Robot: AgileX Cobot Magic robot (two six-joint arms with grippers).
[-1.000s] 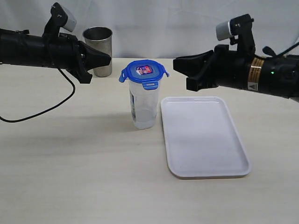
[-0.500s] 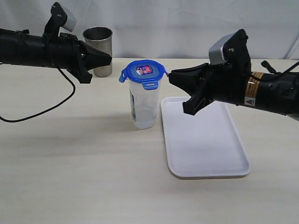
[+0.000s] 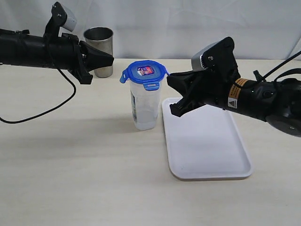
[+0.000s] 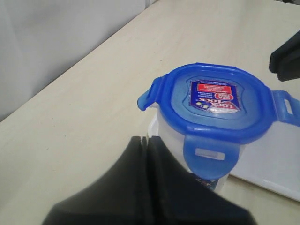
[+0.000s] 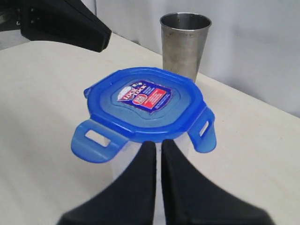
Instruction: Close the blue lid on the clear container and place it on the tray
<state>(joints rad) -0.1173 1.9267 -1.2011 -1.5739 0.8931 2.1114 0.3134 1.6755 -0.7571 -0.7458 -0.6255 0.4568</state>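
Note:
The blue lid [image 3: 145, 72] rests on top of the clear container [image 3: 144, 107], which stands upright on the table just left of the white tray [image 3: 207, 141]. Several of its flaps stick outward. My left gripper [image 3: 111, 58] hovers shut, a little left of the lid and about level with it; in its wrist view the left gripper [image 4: 144, 138] points at the lid [image 4: 218, 105]. My right gripper [image 3: 170, 78] is shut with nothing held, close to the lid's right edge above the tray's far-left corner. In the right wrist view the right gripper [image 5: 158, 143] sits just under the lid [image 5: 145, 101] rim.
A steel tumbler [image 3: 99, 44] stands behind the left gripper at the back of the table, also visible behind the lid as the tumbler [image 5: 184, 42]. A black cable [image 3: 51, 108] loops over the table at the left.
My right arm has swung left and lower, bringing its shut gripper up close to the lid's right side. The left arm, container and tray have stayed put.

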